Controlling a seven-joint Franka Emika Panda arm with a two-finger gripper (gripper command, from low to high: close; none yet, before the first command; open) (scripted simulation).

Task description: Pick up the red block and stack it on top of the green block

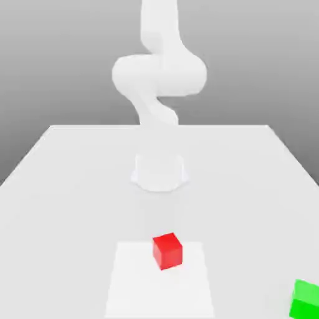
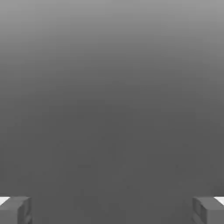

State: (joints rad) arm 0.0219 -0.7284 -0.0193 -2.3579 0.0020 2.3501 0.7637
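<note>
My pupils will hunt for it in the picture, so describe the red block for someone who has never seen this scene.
In the exterior view, find the wide, pale grey table. Toward its near edge lies a flat white rectangle; near that rectangle's far edge sits a small, matte red cube. Its red colour distinguishes it from the bright green cube at the exterior view's right.

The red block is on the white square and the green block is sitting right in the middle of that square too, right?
Not quite: in the exterior view, the green block is off the white square, toward that view's right. The red block is on it.
</note>
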